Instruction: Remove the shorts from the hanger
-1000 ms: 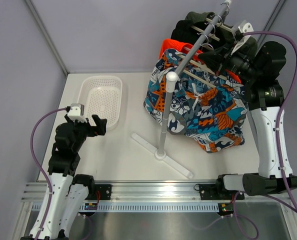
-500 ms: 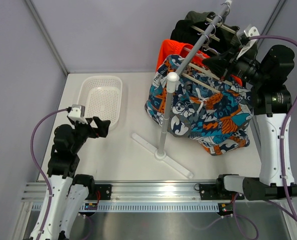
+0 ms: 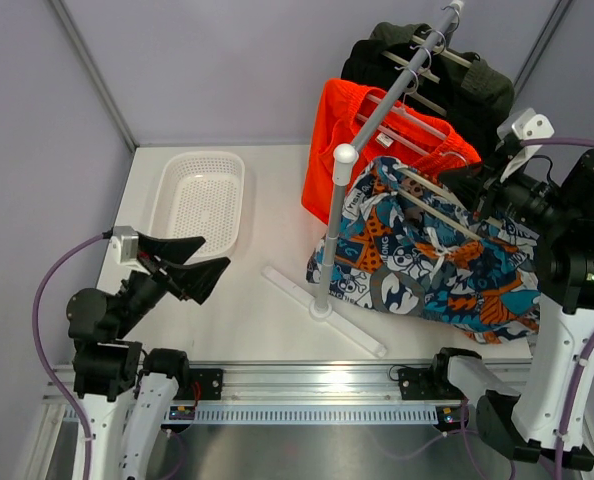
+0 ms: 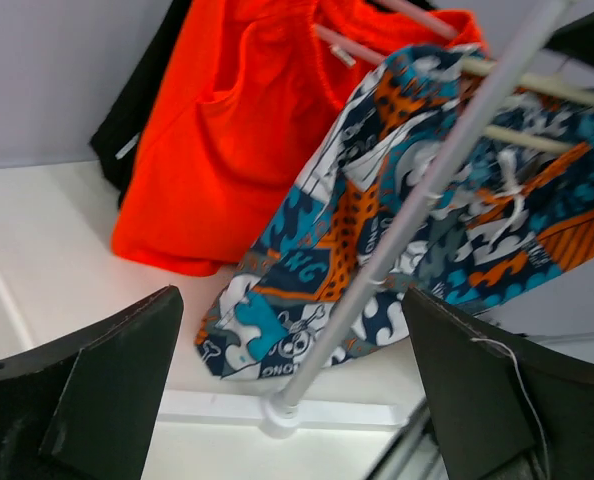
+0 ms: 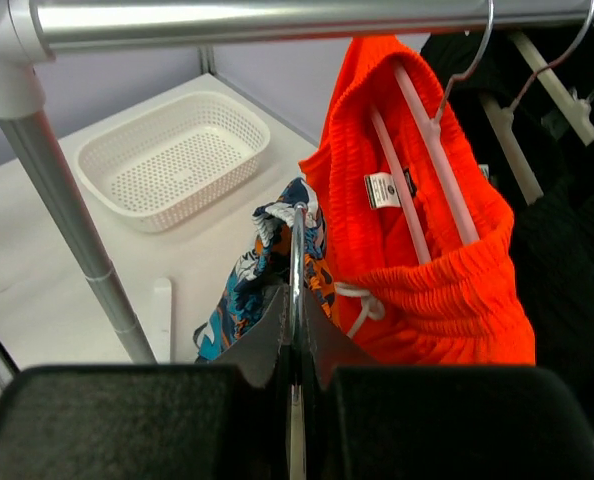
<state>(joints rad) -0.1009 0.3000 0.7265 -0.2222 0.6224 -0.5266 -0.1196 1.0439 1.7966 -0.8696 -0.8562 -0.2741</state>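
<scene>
The patterned blue, orange and white shorts (image 3: 437, 270) hang on a white hanger whose metal hook (image 5: 297, 250) is pinched in my shut right gripper (image 3: 459, 185), held below and clear of the rail (image 3: 397, 85). In the right wrist view my gripper (image 5: 297, 300) has these shorts (image 5: 242, 290) hanging beyond it. The plain orange shorts (image 3: 372, 140) with a white drawstring hang on the rail on their own hanger and also show in the right wrist view (image 5: 437, 270). My left gripper (image 3: 215, 252) is open and empty, left of the stand, facing both pairs (image 4: 307, 260).
A white basket (image 3: 202, 195) lies at the back left. The stand's pole (image 3: 329, 240) rises from a flat white base (image 3: 322, 308) mid-table. Black and dark olive garments (image 3: 427, 60) hang at the rail's far end. Grey walls enclose the back and sides.
My right gripper has pulled the patterned shorts and their hanger off the rail, toward the near right. My left arm has risen and turned its open gripper toward the stand.
</scene>
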